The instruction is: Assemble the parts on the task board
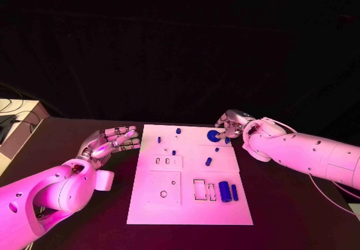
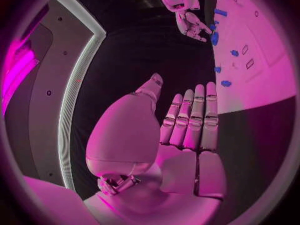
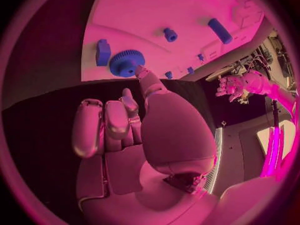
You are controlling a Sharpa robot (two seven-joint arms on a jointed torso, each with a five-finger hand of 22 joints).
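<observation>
White board: the task board (image 1: 150, 208) lies flat in the middle of the black counter (image 1: 300, 219), long side running away from the robot.
Blue gear: a round toothed gear (image 1: 213, 136) sits at the board's far right corner; the right wrist view shows its teeth (image 3: 127, 62) plainly.
Right hand: the right hand (image 1: 231, 125) is at that far right corner, one fingertip (image 3: 141, 71) touching the gear's rim, the other fingers curled in towards the palm; it grips nothing.
Left hand: the left hand (image 1: 112, 141) hovers off the board's left edge, above the counter, fingers straight and side by side (image 2: 190, 117), holding nothing.
Blue cylinders: two upright-lying cylinders (image 1: 225, 188) rest side by side near the board's right edge, just beside a rectangular slot (image 1: 200, 189).
Small blue parts: a peg (image 1: 178, 130) stands near the far edge; another small piece (image 1: 208, 161) lies mid-board on the right half.
Block beside gear: a small blue block (image 3: 103, 52) lies just beside the gear.
</observation>
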